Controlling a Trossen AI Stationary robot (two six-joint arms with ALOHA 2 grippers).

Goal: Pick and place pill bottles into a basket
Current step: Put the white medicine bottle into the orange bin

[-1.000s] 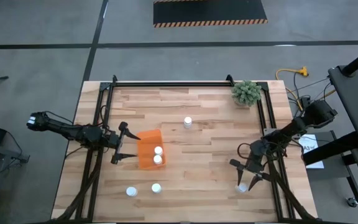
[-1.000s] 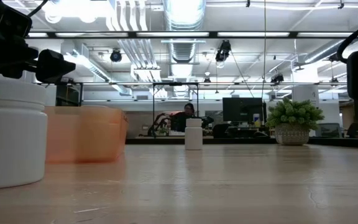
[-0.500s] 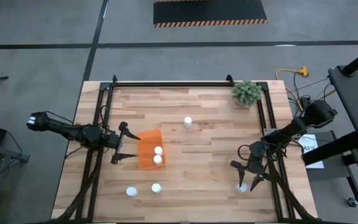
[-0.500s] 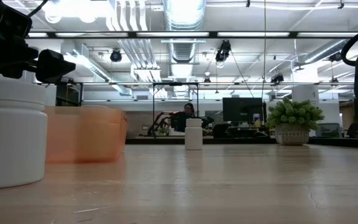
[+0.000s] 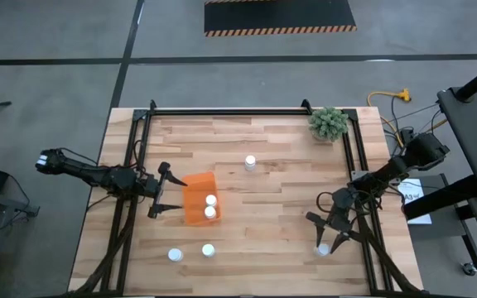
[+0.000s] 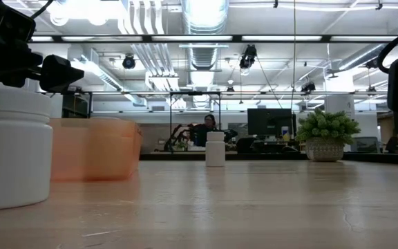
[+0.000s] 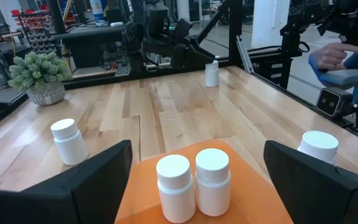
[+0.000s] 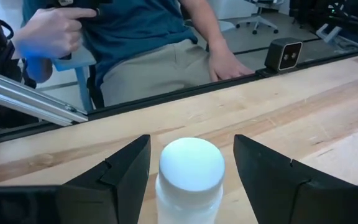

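My right jaws [image 8: 191,180] stand open astride an upright pill bottle [image 8: 190,175], gripping nothing yet; it sits on the worktop [image 5: 280,207], well right of the basket [image 5: 197,199].

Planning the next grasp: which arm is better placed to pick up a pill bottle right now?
Right. The right gripper stands open around a loose pill bottle; the left gripper waits open beside the basket.

Bright, even overhead ceiling lights [image 6: 206,10] flare in the low view, where the nearest bottle [image 6: 14,149] looks blurred.
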